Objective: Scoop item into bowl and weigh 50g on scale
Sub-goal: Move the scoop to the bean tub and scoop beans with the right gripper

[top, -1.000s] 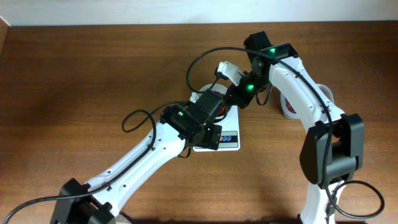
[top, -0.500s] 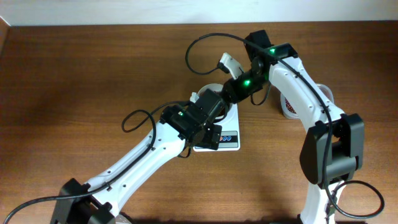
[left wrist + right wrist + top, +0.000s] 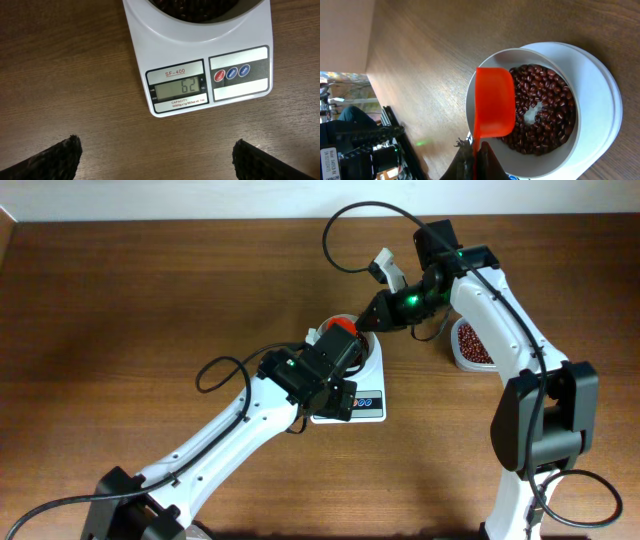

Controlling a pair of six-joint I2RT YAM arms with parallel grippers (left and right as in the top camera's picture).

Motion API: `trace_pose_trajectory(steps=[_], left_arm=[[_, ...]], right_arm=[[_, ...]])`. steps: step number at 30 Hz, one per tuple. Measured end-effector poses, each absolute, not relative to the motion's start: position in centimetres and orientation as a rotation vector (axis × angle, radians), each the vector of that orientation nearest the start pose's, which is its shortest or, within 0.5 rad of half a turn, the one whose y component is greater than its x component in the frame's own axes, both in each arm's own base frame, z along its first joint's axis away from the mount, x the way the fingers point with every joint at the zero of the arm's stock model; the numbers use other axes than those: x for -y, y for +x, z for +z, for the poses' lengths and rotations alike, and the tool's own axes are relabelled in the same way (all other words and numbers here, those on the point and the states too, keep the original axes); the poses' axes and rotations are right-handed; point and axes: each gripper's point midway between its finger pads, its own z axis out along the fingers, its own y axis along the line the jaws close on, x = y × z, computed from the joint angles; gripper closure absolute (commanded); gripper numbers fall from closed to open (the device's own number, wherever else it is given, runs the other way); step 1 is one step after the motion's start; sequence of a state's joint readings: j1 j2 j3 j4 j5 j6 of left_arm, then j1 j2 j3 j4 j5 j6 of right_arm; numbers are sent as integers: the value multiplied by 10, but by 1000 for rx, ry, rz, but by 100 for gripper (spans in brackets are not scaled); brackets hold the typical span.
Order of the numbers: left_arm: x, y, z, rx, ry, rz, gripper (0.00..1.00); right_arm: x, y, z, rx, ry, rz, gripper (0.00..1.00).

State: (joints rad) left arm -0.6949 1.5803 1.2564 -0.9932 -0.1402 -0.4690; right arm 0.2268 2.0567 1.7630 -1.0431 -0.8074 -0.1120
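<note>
**Over the mark: take beans out, a few at a time**

Overhead: the SF-400 scale [image 3: 368, 402] sits mid-frame on the wooden worktop [image 3: 150, 300], half hidden under the left arm [image 3: 230, 430]. The orange scoop [image 3: 343, 327] hangs just above its far end. To the right, near but apart, a clear tub [image 3: 457, 363] holds red-brown beans [image 3: 475, 345].

Left wrist: the display [image 3: 180, 87] reads 62, past the fifty wanted. The left tool [image 3: 157, 150] is spread wide and empty, its tips at the lower corners.

Right wrist: the right tool [image 3: 472, 159], at bottom centre, is clamped on the scoop's handle. The scoop looks empty over the left rim of the white bowl [image 3: 532, 111], which sits on the scale with beans inside.

The job now is probably removal. Dip shallowly, carry small loads to the tub, and avoid leaning on the bowl. Let the reading settle between dips.
</note>
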Motion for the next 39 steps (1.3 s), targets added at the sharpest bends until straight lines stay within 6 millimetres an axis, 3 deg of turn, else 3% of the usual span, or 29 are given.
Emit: trace_pose_trajectory(steps=[3, 7, 10, 21, 24, 29, 32, 39], left_arm=[[196, 273, 120, -2837, 296, -33, 1], [196, 273, 120, -2838, 296, -33, 1], [196, 273, 120, -2838, 296, -33, 1], [196, 273, 120, -2837, 296, -33, 1], [196, 273, 120, -2838, 296, -33, 1], [196, 273, 120, -2837, 296, -33, 1], [196, 273, 120, -2838, 296, -33, 1], [196, 273, 120, -2837, 296, -33, 1]], right_arm=[[-219, 398, 146, -2676, -587, 1185, 96], [-214, 404, 170, -2660, -569, 1186, 96], [-205, 408, 176, -2659, -539, 1181, 96], [-163, 408, 175, -2738, -363, 1189, 96], [-139, 415, 180, -2734, -278, 1178, 96], [-68, 426, 188, -2716, -32, 1144, 96], [-27, 423, 188, -2715, 131, 1139, 96], [39, 415, 167, -2805, 292, 873, 96]])
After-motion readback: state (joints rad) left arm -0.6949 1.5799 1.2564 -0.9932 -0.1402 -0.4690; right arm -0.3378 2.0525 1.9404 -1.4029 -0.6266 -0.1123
